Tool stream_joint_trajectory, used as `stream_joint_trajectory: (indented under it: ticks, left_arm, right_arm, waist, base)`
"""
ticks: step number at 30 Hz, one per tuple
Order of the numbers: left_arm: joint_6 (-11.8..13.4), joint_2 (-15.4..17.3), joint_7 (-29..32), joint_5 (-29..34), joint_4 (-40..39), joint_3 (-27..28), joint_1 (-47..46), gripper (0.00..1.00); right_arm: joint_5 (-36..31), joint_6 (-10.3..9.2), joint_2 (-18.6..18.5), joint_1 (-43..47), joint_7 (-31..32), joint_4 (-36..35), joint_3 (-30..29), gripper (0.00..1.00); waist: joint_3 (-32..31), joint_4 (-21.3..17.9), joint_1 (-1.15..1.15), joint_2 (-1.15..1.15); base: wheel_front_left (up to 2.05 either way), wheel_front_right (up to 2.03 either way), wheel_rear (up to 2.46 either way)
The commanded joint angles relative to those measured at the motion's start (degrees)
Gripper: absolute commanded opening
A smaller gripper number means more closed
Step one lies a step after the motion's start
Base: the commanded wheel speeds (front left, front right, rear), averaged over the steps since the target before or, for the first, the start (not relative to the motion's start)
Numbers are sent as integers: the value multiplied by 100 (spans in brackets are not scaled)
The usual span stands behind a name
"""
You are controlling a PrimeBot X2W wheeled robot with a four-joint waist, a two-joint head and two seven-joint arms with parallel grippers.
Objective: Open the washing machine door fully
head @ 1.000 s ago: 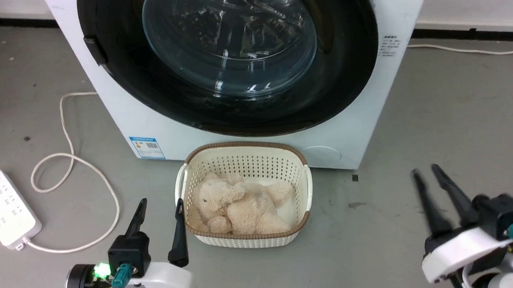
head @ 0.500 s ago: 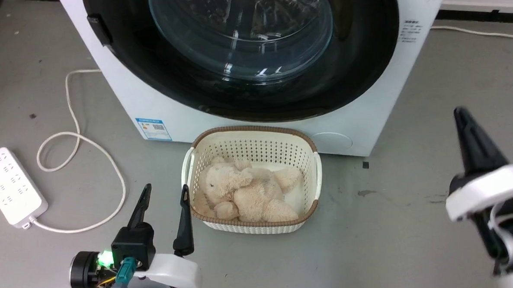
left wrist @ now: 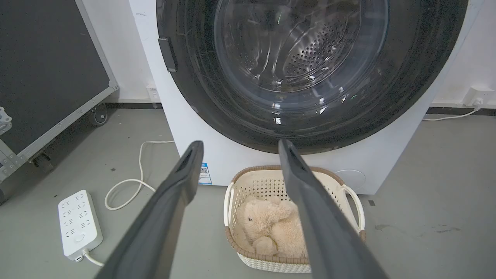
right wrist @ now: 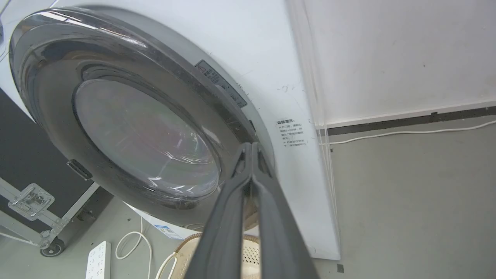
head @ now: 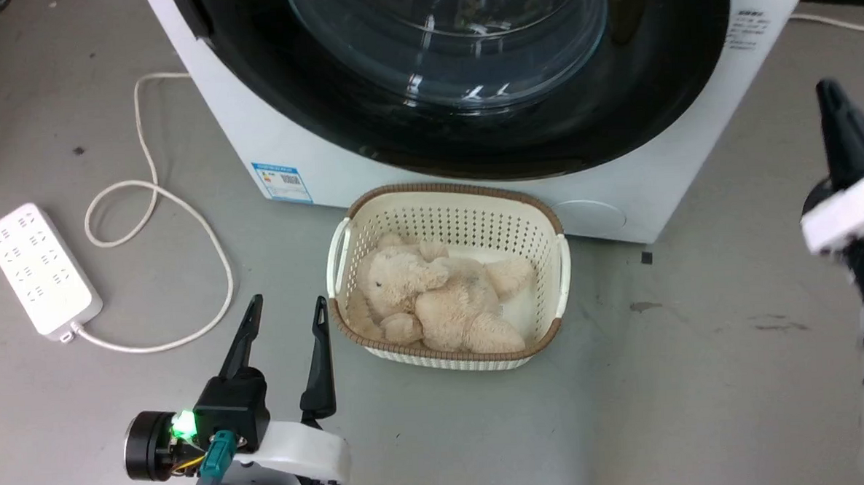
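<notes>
Washing machine door [head: 666, 86] lies just left of right hand [head: 830, 97].

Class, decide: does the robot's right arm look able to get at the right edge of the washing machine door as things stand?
Probably yes. The right pincer, shut, points at the washing machine door near its right rim, with nothing between them; the basket sits lower, on the floor.

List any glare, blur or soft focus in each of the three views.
Head view: white glints on the glass of the washing machine door; the right gripper at the right edge looks slightly smeared. Left wrist view: the left gripper is soft close to the lens, the room sharp. Right wrist view: glare washes the door's black rim grey and its glass milky.
</notes>
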Motion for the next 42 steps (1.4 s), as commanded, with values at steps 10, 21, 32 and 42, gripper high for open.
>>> stream_joint_trajectory:
  ticks: [10, 21, 32, 42]
  left_arm:
    - [98, 30, -178, -11, -115, -141, -235, 100]
    - [196, 28, -310, -16, -158, -304, -370, 100]
    - [324, 24, -466, -51, -242, -475, -523, 100]
    - [440, 21, -585, -77, -233, -610, -648, 100]
  right_arm:
    - [485, -3, 77, -1415, 743, 1013, -709, 0]
    - [643, -3, 39, -2758, 1704, 2258, -1556, 0]
    - [565, -4, -114, -3991, 2557, 3185, -2415, 0]
    - [563, -5, -77, -4343, 3421, 3550, -2813, 0]
  waist:
    - [361, 174, 0, 0]
    - [696, 386, 0, 0]
    - [1052, 617, 0, 0]
    - [1122, 706, 0, 0]
  base:
    - [0, 0, 0]
    - [0, 0, 0]
    - [0, 0, 0]
    - [0, 0, 0]
